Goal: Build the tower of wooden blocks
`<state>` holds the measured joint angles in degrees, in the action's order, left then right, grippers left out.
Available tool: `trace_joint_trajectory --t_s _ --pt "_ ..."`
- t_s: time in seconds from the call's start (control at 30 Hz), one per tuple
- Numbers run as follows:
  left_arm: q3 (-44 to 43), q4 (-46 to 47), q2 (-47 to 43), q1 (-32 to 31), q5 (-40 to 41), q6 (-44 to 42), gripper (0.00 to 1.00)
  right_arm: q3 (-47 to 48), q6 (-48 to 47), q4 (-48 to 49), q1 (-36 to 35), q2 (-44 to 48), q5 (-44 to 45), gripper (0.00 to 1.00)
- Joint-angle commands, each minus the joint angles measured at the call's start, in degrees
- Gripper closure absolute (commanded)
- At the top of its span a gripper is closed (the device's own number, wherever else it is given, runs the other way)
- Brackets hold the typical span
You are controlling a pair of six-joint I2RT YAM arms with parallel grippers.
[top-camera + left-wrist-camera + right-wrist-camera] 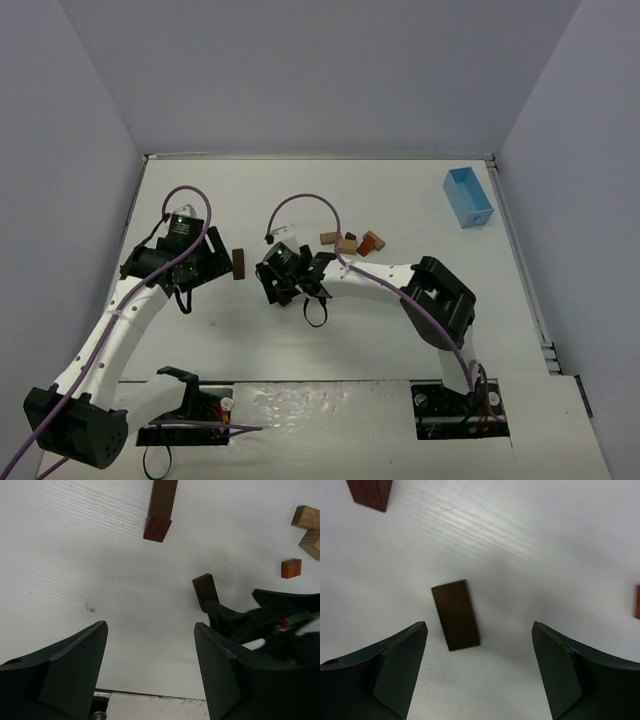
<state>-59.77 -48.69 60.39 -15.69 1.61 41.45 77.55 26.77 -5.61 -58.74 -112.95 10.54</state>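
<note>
The right hand [479, 626] is spread wide and grips nothing. Its two fingers [395, 665] hang over a dark brown block [456, 614] that lies flat on the white surface [350, 190]. The block lies in the gap between the fingers, nearer the finger on the left of the wrist view, and touches neither. In the left wrist view this same block [206, 591] shows just at the tip of the right hand [260, 620].

The left hand [150, 630] is also wide open and empty, with bare surface between its fingers [75, 670]. Ahead of it, apart from the fingertips, stands the tower [159, 515], a narrow stack with a reddish-brown end and a dark brown part behind it. From above, the tower [238, 262] sits between the left hand [218, 265] and the right hand [285, 280], closer to the left one.

Farther out, beyond the right hand, a few loose blocks [347, 243] in tan and reddish-brown lie close together. A blue box [468, 196] sits well apart from them, near the far right edge of the surface.
</note>
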Motion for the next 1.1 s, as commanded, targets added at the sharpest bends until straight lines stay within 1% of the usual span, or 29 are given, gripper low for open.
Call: trace_joint_trajectory --t_s 0.0,0.13,0.2,0.37,0.43,0.57,0.73,1.07 --pt "-1.92 0.58 2.51 -4.22 2.86 6.59 0.33 -3.52 -0.42 -0.56 4.12 14.46 7.24 0.16" --pt "-4.11 1.17 8.78 -12.32 8.39 16.31 0.34 -13.85 -2.43 -1.33 13.15 25.30 7.48 0.15" --pt "-4.63 2.13 12.32 -14.75 8.43 19.83 0.35 -17.30 -3.25 -1.65 17.07 31.86 6.99 0.14" --pt "-7.12 4.88 21.83 -18.67 7.41 23.26 0.35 -23.00 -4.97 -2.19 25.17 39.81 0.85 0.13" --pt "-8.10 5.77 25.39 -19.57 6.41 24.53 0.35 -24.83 -5.77 -2.54 27.28 42.52 -0.40 0.13" --pt "-9.34 7.79 30.68 -20.95 5.64 26.87 0.35 -27.46 -6.72 -2.82 29.71 45.80 -2.32 0.13" --pt "-11.97 8.03 36.23 -21.50 5.37 27.38 0.35 -29.71 -7.76 -2.82 31.77 48.15 -4.89 0.12" --pt "-10.53 8.27 39.26 -21.81 5.48 29.81 0.39 -30.87 -8.49 -2.77 32.20 50.03 -6.01 0.12"
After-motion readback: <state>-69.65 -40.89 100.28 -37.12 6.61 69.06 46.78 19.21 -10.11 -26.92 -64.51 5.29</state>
